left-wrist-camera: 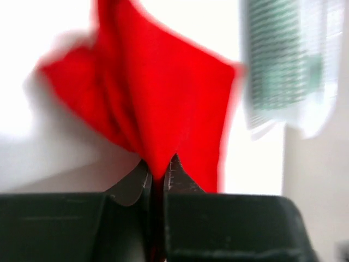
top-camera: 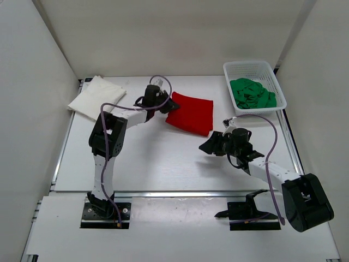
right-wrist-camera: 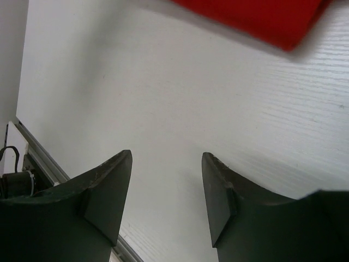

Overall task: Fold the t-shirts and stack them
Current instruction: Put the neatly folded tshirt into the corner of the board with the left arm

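Left pincer (left-wrist-camera: 158,169): clenched on red t-shirt (top-camera: 191,113) edge.
Right pincer (right-wrist-camera: 166,185): released, empty.
Advice: you likely needed a slow, level carry onto white t-shirt (top-camera: 95,97).

You have open table (top-camera: 163,164) across the near middle to move through. At the far left the folded white shirt (top-camera: 95,97) takes the corner; at the far right stands the basket (top-camera: 251,65) holding the green shirt (top-camera: 251,94). The red shirt (top-camera: 191,113) lies between them.
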`<state>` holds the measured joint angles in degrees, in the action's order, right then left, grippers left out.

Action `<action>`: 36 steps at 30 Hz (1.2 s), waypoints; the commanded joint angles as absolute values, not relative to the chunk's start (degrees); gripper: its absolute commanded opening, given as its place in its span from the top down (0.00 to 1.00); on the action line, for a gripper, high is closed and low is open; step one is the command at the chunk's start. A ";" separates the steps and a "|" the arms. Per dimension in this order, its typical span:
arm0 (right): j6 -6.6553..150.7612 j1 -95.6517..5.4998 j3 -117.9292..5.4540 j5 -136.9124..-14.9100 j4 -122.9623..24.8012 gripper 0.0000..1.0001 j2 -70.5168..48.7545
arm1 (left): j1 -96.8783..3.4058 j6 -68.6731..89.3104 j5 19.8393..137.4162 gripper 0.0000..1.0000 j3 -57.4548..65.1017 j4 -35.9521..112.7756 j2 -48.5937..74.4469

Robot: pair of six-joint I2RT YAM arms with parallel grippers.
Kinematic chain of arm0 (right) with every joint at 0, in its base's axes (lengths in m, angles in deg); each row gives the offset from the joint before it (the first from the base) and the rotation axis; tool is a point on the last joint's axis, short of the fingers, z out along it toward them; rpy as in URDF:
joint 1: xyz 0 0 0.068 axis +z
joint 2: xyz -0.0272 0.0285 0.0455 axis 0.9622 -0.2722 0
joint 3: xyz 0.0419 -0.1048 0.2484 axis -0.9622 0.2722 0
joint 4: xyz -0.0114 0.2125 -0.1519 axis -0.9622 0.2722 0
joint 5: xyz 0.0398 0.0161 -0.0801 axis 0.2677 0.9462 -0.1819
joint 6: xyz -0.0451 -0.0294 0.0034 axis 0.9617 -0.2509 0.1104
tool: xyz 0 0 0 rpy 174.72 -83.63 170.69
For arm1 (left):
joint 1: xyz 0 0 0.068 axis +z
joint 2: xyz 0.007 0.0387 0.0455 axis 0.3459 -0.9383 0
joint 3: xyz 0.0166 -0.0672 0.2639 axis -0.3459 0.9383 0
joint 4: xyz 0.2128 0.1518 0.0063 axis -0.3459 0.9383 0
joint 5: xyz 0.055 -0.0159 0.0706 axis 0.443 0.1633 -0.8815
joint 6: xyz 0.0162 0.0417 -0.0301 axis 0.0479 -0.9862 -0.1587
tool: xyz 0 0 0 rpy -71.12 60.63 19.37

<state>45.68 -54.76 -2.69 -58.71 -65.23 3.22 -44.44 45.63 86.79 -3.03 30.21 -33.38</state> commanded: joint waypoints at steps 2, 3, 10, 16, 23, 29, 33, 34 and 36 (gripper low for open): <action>46.70 -55.22 -1.70 -58.06 -67.16 0.47 5.07 | -39.59 44.09 88.29 1.00 -14.60 36.46 -28.22; 46.61 -55.57 -1.78 -57.98 -67.25 0.47 4.72 | -37.48 43.66 88.73 1.00 -16.01 36.99 -26.91; 46.96 -54.69 -2.14 -55.87 -67.60 0.48 3.41 | -17.82 44.61 86.63 1.00 -15.00 41.14 -18.21; 46.79 -52.32 -2.75 -53.58 -68.05 0.48 1.47 | 0.73 54.62 87.50 0.33 8.44 27.53 -12.57; 47.14 -50.03 -2.49 -52.79 -67.96 0.45 1.38 | 7.27 52.19 84.09 0.02 23.77 29.87 -5.64; 47.05 -49.15 -1.17 -55.42 -67.61 0.52 3.66 | 7.28 51.29 80.65 0.02 33.17 30.68 1.75; 47.23 -48.02 -3.89 -60.85 -62.61 0.87 2.97 | -0.25 49.99 78.98 0.02 34.78 30.41 5.45; 47.75 -47.32 -5.98 -62.01 -61.12 0.96 2.53 | -1.76 49.11 78.37 0.02 34.16 30.67 6.15; 48.11 -45.30 -9.25 -68.84 -56.55 1.00 1.38 | -11.83 46.57 79.59 0.01 32.67 28.75 6.42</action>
<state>46.81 -47.50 -4.05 -60.29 -60.13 1.91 -1.56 50.35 78.70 34.19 31.08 4.11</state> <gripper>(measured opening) 0.011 0.985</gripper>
